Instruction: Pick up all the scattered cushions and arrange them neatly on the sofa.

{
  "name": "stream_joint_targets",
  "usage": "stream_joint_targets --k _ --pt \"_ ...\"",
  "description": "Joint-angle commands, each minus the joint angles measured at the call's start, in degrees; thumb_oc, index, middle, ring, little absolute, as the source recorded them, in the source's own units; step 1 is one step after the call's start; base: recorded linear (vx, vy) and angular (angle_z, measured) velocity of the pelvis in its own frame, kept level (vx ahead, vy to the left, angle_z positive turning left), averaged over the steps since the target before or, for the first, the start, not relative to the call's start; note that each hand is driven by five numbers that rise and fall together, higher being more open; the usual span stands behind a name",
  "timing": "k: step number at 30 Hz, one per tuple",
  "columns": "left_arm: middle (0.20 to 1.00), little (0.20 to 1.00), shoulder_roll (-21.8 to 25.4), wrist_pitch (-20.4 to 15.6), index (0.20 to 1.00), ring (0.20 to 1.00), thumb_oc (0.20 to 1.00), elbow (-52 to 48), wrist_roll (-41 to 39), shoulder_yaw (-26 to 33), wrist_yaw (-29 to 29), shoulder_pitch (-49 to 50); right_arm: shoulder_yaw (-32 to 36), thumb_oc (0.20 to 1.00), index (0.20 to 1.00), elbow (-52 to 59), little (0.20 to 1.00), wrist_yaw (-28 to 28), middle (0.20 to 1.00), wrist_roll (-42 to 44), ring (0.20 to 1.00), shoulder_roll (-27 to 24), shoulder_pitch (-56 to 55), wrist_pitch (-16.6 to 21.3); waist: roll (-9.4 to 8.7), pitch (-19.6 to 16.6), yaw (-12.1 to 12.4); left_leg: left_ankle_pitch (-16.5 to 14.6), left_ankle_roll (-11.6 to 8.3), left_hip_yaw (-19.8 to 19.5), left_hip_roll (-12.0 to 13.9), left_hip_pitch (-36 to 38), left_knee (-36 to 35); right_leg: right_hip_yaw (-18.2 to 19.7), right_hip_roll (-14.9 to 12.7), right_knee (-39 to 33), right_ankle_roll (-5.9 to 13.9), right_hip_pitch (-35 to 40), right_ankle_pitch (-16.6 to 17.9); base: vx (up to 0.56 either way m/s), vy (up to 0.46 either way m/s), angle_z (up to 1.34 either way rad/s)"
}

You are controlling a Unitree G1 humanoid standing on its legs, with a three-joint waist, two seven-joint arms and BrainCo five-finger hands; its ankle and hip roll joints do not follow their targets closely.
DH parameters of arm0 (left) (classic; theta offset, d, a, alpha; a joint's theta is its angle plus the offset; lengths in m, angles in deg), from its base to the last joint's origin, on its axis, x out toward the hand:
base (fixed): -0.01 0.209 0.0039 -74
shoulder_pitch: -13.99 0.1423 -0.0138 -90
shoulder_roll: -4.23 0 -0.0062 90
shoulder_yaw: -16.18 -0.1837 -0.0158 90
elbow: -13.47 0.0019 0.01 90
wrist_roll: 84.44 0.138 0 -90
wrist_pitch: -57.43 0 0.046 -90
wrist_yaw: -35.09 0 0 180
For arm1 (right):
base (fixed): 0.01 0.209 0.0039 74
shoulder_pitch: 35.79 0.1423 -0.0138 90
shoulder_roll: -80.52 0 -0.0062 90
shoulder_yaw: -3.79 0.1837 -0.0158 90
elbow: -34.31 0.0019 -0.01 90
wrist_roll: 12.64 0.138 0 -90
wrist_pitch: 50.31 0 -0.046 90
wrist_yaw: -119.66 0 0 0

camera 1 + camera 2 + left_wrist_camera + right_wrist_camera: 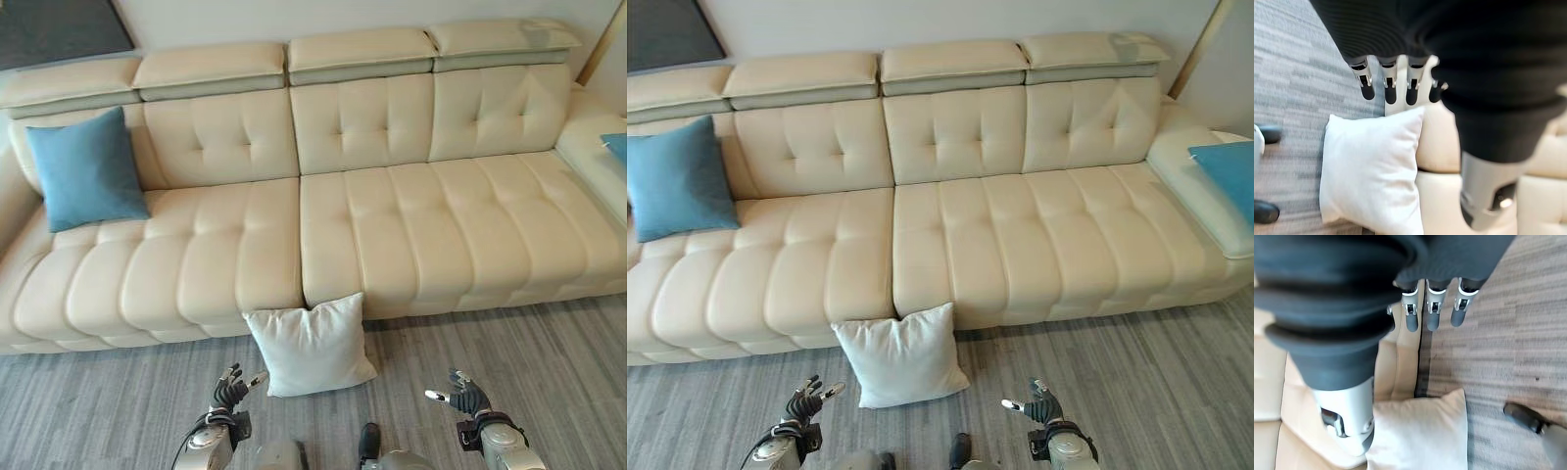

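Grey striped floor under long cream leather sofa. Square white soft cushion sits on floor, leaning on sofa front, between both hands. Left hand and right hand empty, fingers loose. Best: one hand each side, squeeze gently, lift. Puffy, few wrinkles. Square blue cushion already on sofa.

The sofa is cream, with puffy squares and little button dents on its back. A blue cushion sits at its far left. A white cushion is on the floor, which is grey with thin stripes. Another blue cushion is at the right.
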Motion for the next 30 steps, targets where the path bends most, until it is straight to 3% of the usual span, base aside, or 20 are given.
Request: stream_joint_targets --k 1,6,12,13,14,16,18,21,23,26,30 --pt "1.0 1.0 0.72 -1.71 1.0 1.0 1.0 -1.35 -0.99 -1.42 -1.07 -1.24 -1.08 1.0 1.0 -0.35 1.0 -0.96 1.0 0.97 1.0 -1.57 0.67 1.85 1.21 0.5 0.8 9.54 -0.55 -1.47 1.28 -0.07 -6.87 -0.6 -2.33 -0.25 5.98 3.69 -9.22 0.28 0.108 0.12" --pt "1.0 1.0 1.1 -1.61 1.0 1.0 1.0 -0.52 -0.5 -1.11 -0.9 -1.66 -1.59 1.0 1.0 -1.22 1.0 -0.79 1.0 0.09 1.0 -1.45 0.87 1.47 0.9 0.49 1.2 10.83 -1.73 0.09 2.08 -2.19 -6.87 -1.19 -2.41 -0.25 6.32 6.45 -10.03 0.26 0.165 0.25" --pt "1.0 1.0 2.22 -1.77 1.0 1.0 1.0 0.81 -0.76 -0.53 -1.01 -1.36 -1.57 1.0 1.0 -1.78 1.0 -0.18 1.0 0.2 1.0 0.59 1.35 1.11 -0.44 -2.31 2.1 7.88 1.3 1.52 -0.02 0.98 -6.87 0.62 -5.81 3.72 9.03 7.09 -9.98 0.28 0.292 -0.08" --pt "1.0 1.0 2.47 -1.63 1.0 1.0 1.0 1.43 -0.39 -0.43 -1.05 -1.76 -1.85 1.0 1.0 -2.27 1.0 0.0 1.0 0.19 1.0 1.17 1.66 1.16 -0.71 -2.52 2.23 7.07 2.09 1.71 -0.54 1.55 -6.87 1.01 -6.61 6.52 9.72 6.2 -9.87 0.22 0.342 -0.1" --pt "1.0 1.0 3.13 -1.33 1.0 1.0 1.0 1.91 -0.04 -0.84 -1.09 -2.57 -2.86 1.0 1.0 -2.7 1.0 0.06 1.0 -0.77 1.0 2.06 2.41 0.91 -0.98 -2.18 2.43 5.45 3.81 2.27 -1.62 3.01 -6.87 1.94 -8.56 15.89 11.3 1.98 -7.58 0.24 0.428 -0.16" --pt "1.0 1.0 3.7 -1.34 1.0 1.0 1.0 1.78 0.06 -1.02 -1.0 -2.74 -2.96 1.0 1.0 -1.74 1.0 -0.03 1.0 -0.79 1.0 2.37 2.76 0.96 -0.88 -1.32 2.22 4.26 4.94 3.07 -2.26 4.27 -6.87 3.0 -10.13 23.52 12.46 -2.25 -3.71 0.15 0.321 -0.16" --pt "1.0 1.0 4.07 -1.28 1.0 1.0 1.0 1.38 0.51 -1.23 -0.9 -2.89 -3.05 1.0 1.0 -0.77 1.0 0.07 1.0 -0.74 1.0 2.45 2.71 0.9 -0.39 -0.63 1.58 3.44 5.35 3.09 -2.54 5.17 -6.87 5.08 -9.87 27.86 12.38 -5.67 -2.85 0.13 0.184 -0.01" --pt "1.0 1.0 4.23 -1.46 1.0 1.0 1.0 1.56 0.48 -1.17 -0.56 -2.84 -3.05 1.0 1.0 -1.24 1.0 -0.03 1.0 -0.87 1.0 2.69 2.59 0.57 0.45 -0.33 1.58 2.77 4.91 3.75 -1.99 6.14 -6.87 3.74 -9.34 20.59 11.64 -6.06 -4.61 0.1 0.04 -0.05" --pt "1.0 1.0 4.14 -1.54 1.0 1.0 1.0 2.68 0.68 -1.06 -0.33 -3.25 -3.13 1.0 1.0 -2.21 1.0 -0.24 1.0 -0.92 1.0 2.77 2.89 0.66 0.56 -0.31 1.71 2.42 4.3 4.23 -1.6 6.3 -6.87 4.03 -8.45 8.13 11.47 -5.5 -3.37 0.12 -0.092 0.01" --pt "1.0 1.0 4.12 -1.7 1.0 1.0 1.0 3.18 0.41 -0.62 -0.6 -2.91 -3.35 1.0 1.0 -3.5 1.0 -0.67 1.0 -1.39 1.0 2.68 2.36 0.38 0.12 -0.49 1.62 2.69 3.98 4.17 -1.32 7.17 -6.87 5.31 -8.17 5.12 11.88 -3.87 -3.29 0.1 -0.109 -0.07" --pt "1.0 1.0 2.44 -1.25 1.0 1.0 1.0 5.06 0.22 -0.2 -0.35 -2.15 -2.14 1.0 1.0 -4.56 1.0 -0.6 1.0 -0.69 1.0 1.81 1.66 0.56 0.12 -1.98 1.02 3.13 2.44 3.16 -0.56 6.89 -6.87 2.82 -6.59 -0.24 10.82 0.69 -3.53 0.15 -0.229 0.03"
